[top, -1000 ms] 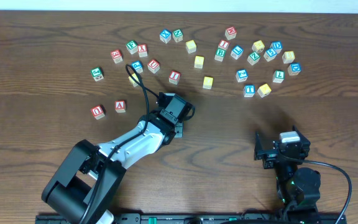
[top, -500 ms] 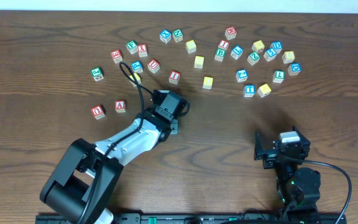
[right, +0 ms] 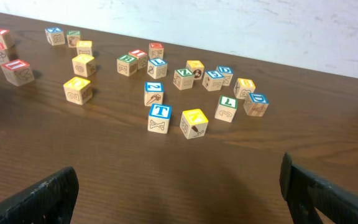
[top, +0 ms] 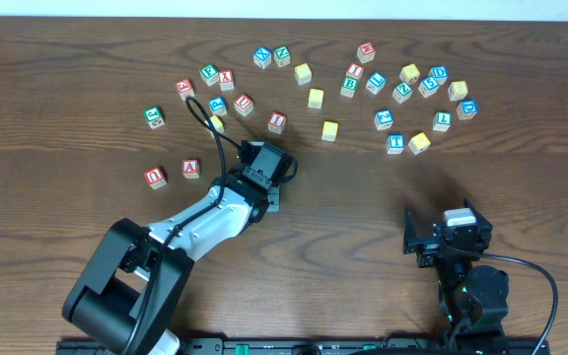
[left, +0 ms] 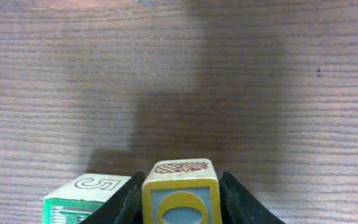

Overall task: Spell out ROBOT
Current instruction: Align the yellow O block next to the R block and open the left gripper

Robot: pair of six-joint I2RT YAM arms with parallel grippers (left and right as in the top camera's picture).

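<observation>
The yellow O cube (left: 181,198) sits upright and square, gripped between the fingers of the left gripper (left: 182,208), with a pineapple drawing on its far face. A green cube (left: 82,198) sits just to its left, its letter only partly in view. Far off in the scattered group, the green B cube (top: 349,86) lies apart from the blue T cube (top: 395,143), and a yellow-topped cube (top: 419,143) is just beside the T

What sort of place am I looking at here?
Likely a robotics lab bench: a left arm and right arm at a wooden table, scattered letter cubes, plain white wall behind.
</observation>
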